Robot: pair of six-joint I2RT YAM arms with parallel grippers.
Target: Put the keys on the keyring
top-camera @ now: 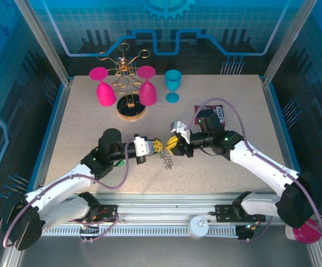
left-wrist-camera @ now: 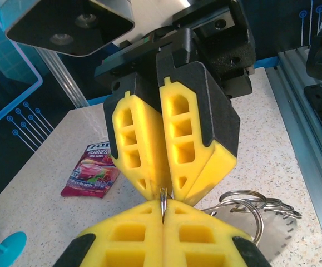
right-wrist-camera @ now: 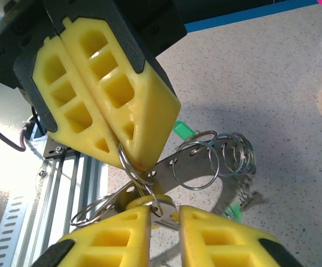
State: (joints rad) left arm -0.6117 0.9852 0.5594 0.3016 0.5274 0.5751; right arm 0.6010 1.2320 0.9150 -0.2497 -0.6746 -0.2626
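Observation:
The keyring [right-wrist-camera: 228, 167] is a flat grey metal band with holes, hung with several wire split rings, and it hovers over the table between my two grippers [top-camera: 168, 160]. My left gripper [left-wrist-camera: 163, 208] is shut on one thin split ring [right-wrist-camera: 126, 161] of it. Facing it tip to tip, my right gripper [right-wrist-camera: 165, 214] has its jaws a little apart, with a yellow-headed key [right-wrist-camera: 144, 199] and a ring in the gap. I cannot tell if the fingers press on them. A green key head [right-wrist-camera: 184, 129] hangs behind the band. In the top view the left gripper [top-camera: 156, 146] and right gripper [top-camera: 172, 143] almost touch.
A candy packet [left-wrist-camera: 91, 171] lies behind the right arm [top-camera: 219, 114]. At the back stand a wire glass rack [top-camera: 128, 69] with two pink glasses, and a teal glass [top-camera: 173, 84]. The metal rail [top-camera: 166, 207] runs along the near edge.

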